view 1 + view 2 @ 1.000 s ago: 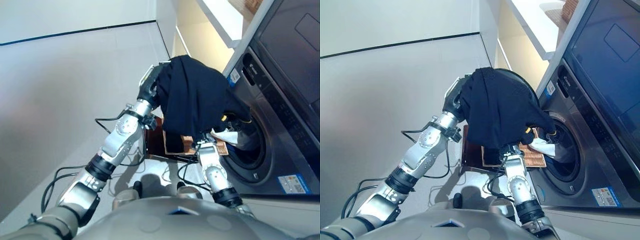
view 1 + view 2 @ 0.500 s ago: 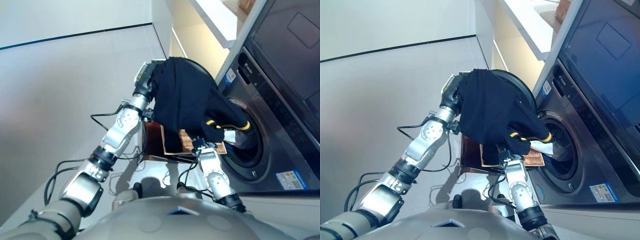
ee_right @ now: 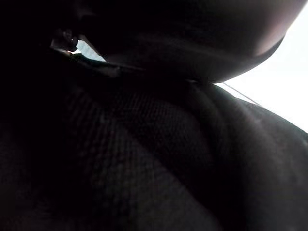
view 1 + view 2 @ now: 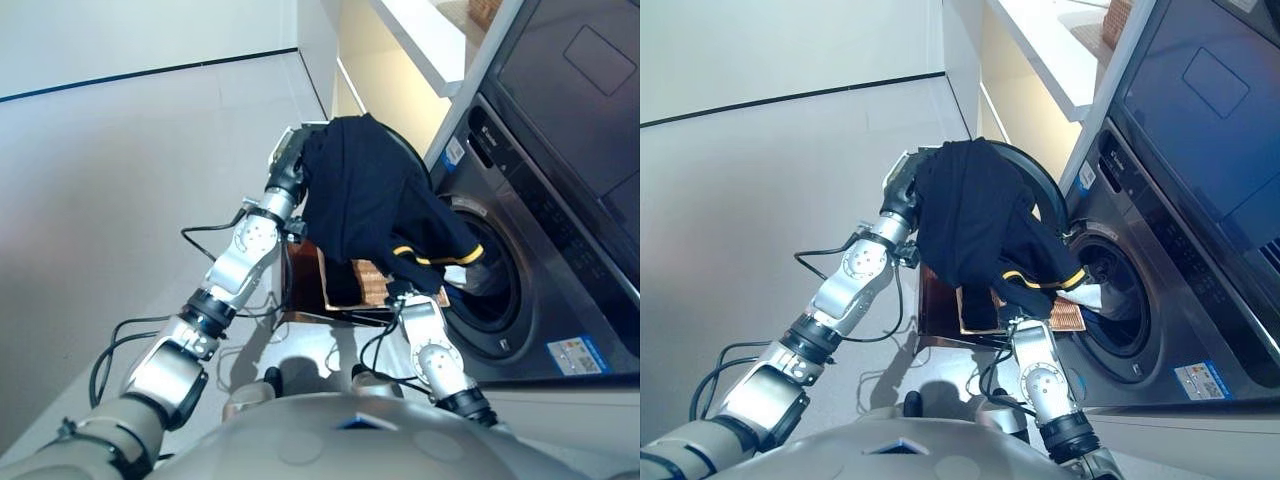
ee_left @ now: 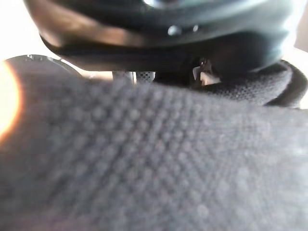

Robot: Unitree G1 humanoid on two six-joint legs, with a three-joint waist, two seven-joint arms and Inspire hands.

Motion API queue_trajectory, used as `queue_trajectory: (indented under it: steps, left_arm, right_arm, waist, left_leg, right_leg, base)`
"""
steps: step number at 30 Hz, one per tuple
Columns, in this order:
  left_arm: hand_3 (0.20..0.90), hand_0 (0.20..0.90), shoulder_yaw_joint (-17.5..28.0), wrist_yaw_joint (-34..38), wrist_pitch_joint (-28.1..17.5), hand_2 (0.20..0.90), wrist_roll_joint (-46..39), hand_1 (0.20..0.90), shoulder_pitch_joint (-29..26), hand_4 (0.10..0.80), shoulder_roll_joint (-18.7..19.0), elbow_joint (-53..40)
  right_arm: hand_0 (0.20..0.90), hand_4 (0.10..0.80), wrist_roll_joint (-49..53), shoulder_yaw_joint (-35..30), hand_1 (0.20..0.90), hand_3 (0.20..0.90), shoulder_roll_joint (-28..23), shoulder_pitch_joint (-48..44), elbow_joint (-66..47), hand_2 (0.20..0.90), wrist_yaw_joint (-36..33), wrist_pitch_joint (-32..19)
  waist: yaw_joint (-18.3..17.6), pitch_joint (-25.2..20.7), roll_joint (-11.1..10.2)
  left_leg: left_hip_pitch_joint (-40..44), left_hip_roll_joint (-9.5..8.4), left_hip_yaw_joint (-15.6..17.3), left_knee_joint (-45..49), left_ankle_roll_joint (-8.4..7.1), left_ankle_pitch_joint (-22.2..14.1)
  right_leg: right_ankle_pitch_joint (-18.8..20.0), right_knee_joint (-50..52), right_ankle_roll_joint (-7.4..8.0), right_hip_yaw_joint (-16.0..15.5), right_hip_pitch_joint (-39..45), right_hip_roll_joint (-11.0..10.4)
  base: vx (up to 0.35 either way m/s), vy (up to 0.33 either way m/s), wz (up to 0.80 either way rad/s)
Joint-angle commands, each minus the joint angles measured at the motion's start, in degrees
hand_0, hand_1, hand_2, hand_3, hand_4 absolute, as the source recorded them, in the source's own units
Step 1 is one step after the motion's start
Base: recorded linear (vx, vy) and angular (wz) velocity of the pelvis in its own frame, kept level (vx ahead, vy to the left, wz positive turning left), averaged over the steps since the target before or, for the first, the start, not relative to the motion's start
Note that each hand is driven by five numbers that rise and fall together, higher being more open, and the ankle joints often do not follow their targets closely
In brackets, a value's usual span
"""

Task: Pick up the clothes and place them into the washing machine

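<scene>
A black garment [image 4: 365, 200] with a yellow stripe on its cuff hangs draped over both my hands, in front of the washing machine [image 4: 560, 230]. Its striped sleeve [image 4: 1045, 282] reaches to the rim of the round drum opening [image 4: 1122, 305]. My left hand [image 4: 288, 170] is at the garment's far upper edge, its fingers buried in the cloth. My right hand [image 4: 401, 292] is under the lower edge, covered by cloth. Both wrist views show mostly black fabric [image 5: 154, 159] close up. A white cloth [image 4: 1088, 296] lies at the drum's mouth.
The machine's round door [image 4: 1038, 180] stands open behind the garment. A woven brown basket [image 4: 1068, 318] sits on a dark stand [image 4: 940, 310] below the garment. A white counter [image 4: 425, 45] runs above, beside the machine. Grey floor [image 4: 120, 180] spreads to the left.
Both arms have kept the garment about as far from the machine, and the striped sleeve has swung down to the drum's rim. The camera has shifted slightly as well.
</scene>
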Motion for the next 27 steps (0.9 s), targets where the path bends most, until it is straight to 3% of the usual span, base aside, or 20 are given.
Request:
queue_trajectory:
  steps: [1, 9, 10, 11, 12, 13, 27]
  left_arm:
    - [0.2, 0.2, 0.3, -2.6, -6.5, 0.2, -0.8, 0.2, -7.7, 0.3, -1.2, -3.0]
    - [0.2, 0.2, -0.6, -4.9, -6.3, 0.2, -2.1, 0.2, -7.4, 0.3, -0.5, -4.0]
    - [0.2, 0.2, -0.7, -5.1, -6.4, 0.2, -2.3, 0.2, -7.4, 0.3, -0.4, -3.9]
    - [0.2, 0.2, -0.7, -5.3, -6.3, 0.2, -2.5, 0.2, -7.4, 0.3, -0.3, -3.9]
    - [0.335, 0.335, -0.9, -5.7, -6.3, 0.335, -2.8, 0.335, -7.5, 0.396, -0.3, -4.1]
    - [0.9, 0.9, -1.1, -6.4, -6.2, 0.9, -3.1, 0.9, -7.5, 0.8, 0.0, -4.4]
    - [0.9, 0.9, -2.6, -12.0, -5.3, 0.9, -1.3, 0.9, -7.6, 0.8, 4.1, -4.8]
  right_arm:
    - [0.9, 0.8, -0.2, -0.8, 0.9, 0.9, 1.6, -3.5, -9.9, 0.9, 5.3, -1.4]
    - [0.9, 0.8, -0.1, -1.3, 0.9, 0.9, 1.6, -3.2, -9.4, 0.9, 5.2, -1.1]
    - [0.291, 0.365, -0.2, -1.5, 0.291, 0.291, 1.5, -3.2, -9.0, 0.291, 5.1, -1.1]
    - [0.2, 0.3, 0.1, -1.5, 0.2, 0.2, 1.7, -3.1, -8.9, 0.2, 5.1, -1.2]
    - [0.2, 0.3, 0.4, -1.5, 0.2, 0.2, 1.8, -3.0, -8.9, 0.2, 5.2, -1.1]
    - [0.2, 0.3, 0.6, -1.6, 0.2, 0.2, 1.9, -2.9, -8.8, 0.2, 5.2, -1.0]
    - [0.2, 0.3, 1.7, -2.0, 0.2, 0.2, 2.0, -2.2, -8.1, 0.2, 6.0, 0.0]
  waist:
    - [1.7, -5.7, 0.2]
    - [1.7, -5.8, 0.4]
    - [1.7, -5.8, 0.4]
    - [1.7, -5.8, 0.4]
    - [1.7, -5.8, 0.4]
    - [1.7, -5.8, 0.4]
    - [1.9, -5.8, 0.7]
  left_leg:
    - [0.0, 1.4, 0.9, 0.4, -1.52, -3.6]
    - [0.1, 1.35, 0.8, 0.4, -1.48, -3.6]
    - [0.1, 1.34, 0.9, 0.4, -1.49, -3.7]
    - [0.1, 1.34, 0.9, 0.4, -1.5, -3.7]
    - [0.1, 1.34, 0.9, 0.4, -1.51, -3.7]
    - [0.1, 1.34, 0.9, 0.4, -1.5, -3.7]
    - [0.0, 1.35, 0.7, 0.4, -1.6, -3.6]
  right_leg:
    - [-5.2, 6.5, -0.96, -0.2, -4.6, 1.2]
    - [-5.2, 6.5, -0.93, -0.2, -4.6, 1.1]
    - [-5.2, 6.5, -0.91, -0.3, -4.6, 1.1]
    - [-5.2, 6.5, -0.91, -0.3, -4.5, 1.1]
    - [-5.2, 6.5, -0.9, -0.4, -4.5, 1.1]
    - [-5.2, 6.5, -0.89, -0.4, -4.5, 1.1]
    - [-5.2, 6.4, -0.77, -0.5, -4.4, 1.0]
  base:
    - [0.0, 0.0, 0.0]
    - [0.0, 0.0, 0.0]
    - [0.0, 0.0, 0.0]
    - [0.0, 0.0, 0.0]
    - [0.0, 0.0, 0.0]
    - [0.0, 0.0, 0.0]
    - [0.0, 0.0, 0.0]
